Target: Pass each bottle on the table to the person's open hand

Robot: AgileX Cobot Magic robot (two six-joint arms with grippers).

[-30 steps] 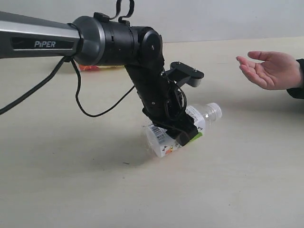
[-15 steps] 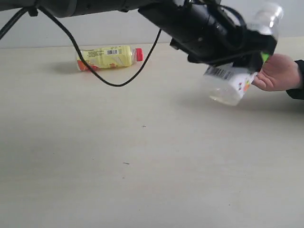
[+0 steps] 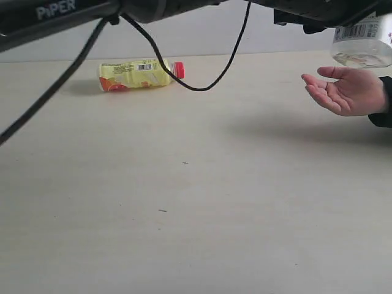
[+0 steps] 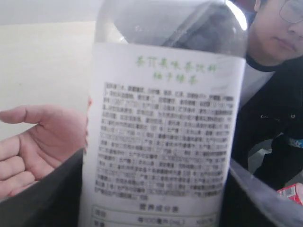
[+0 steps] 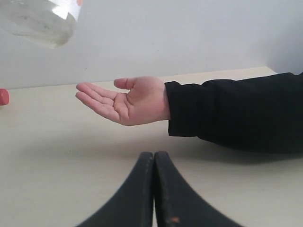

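The left claw (image 4: 154,208) is clamped on the white-labelled bottle (image 4: 163,137), holding it in the air just above the person's open hand (image 3: 343,90) at the right edge of the surface (image 3: 184,214). The right claw (image 5: 154,189) has its fingers pressed together, empty, over the surface. A yellow bottle (image 3: 135,74) with a red cap (image 3: 179,70) lies on its side near the far edge.

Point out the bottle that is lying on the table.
The yellow bottle with the red cap: it lies on its side on the table. The other one, the white-labelled bottle, is held up in the air near the person's open hand.
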